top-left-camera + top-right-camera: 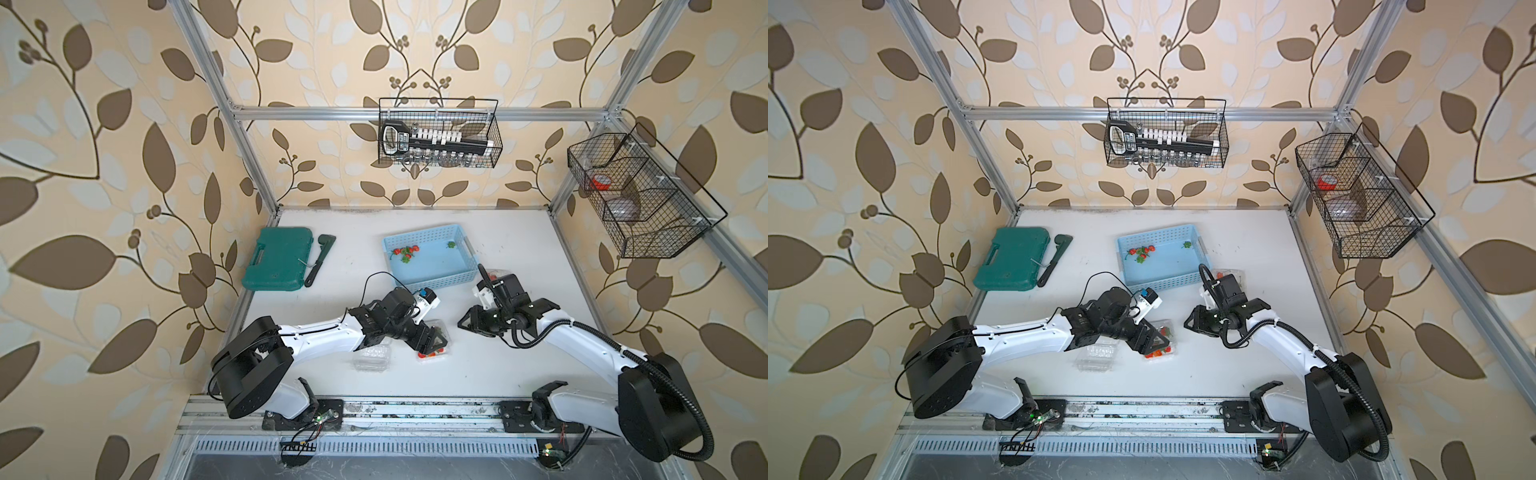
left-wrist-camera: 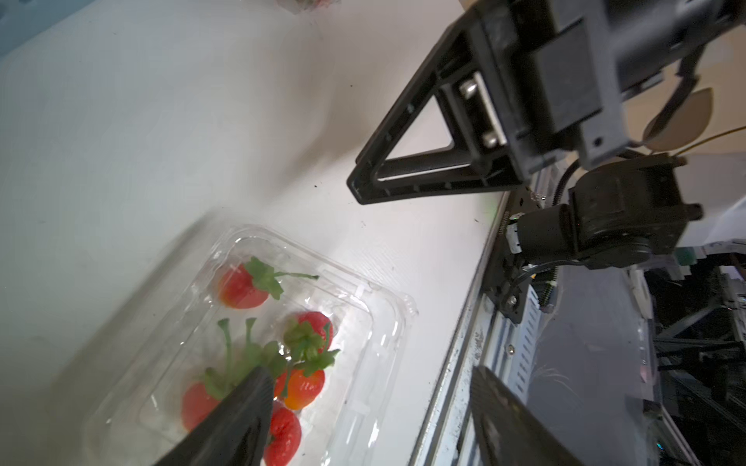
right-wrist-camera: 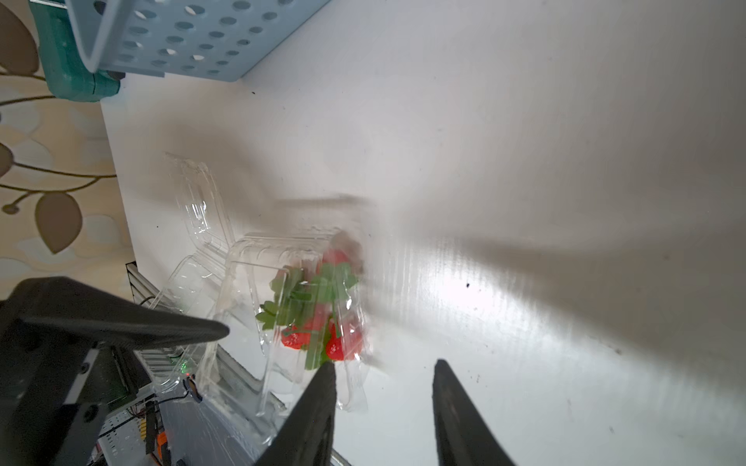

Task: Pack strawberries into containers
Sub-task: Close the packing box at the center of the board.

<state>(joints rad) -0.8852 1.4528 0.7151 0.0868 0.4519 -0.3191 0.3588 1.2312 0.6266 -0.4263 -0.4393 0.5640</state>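
My left claw [image 2: 371, 371] is released. Its two black fingers [image 2: 242, 419] are spread wide with nothing between them, and it hangs over a small clear plastic clamshell box [image 2: 397, 318] on the white table [image 2: 161, 121]. Five red strawberries with green leafy caps [image 2: 242, 286] lie inside that box. One of my fingers crosses in front of it, but I cannot tell whether it touches the plastic. My right claw [image 3: 385, 363] is also released and empty, with its fingers apart. It is held low just beside the same box, pointing toward it. Just beside the filled box, under my left forearm, is a second clear clamshell [image 1: 372, 353], and I see no berries in it. A third clear clamshell [image 1: 1229, 275] shows some red inside. It sits behind my right wrist, close to a corner of the light blue perforated plastic basket [image 1: 440, 282]. More strawberries [image 1: 405, 252] lie in that basket, clustered toward one end. The dark green plastic tool case [image 1: 276, 259] rests well apart from them, at the far left of the table.
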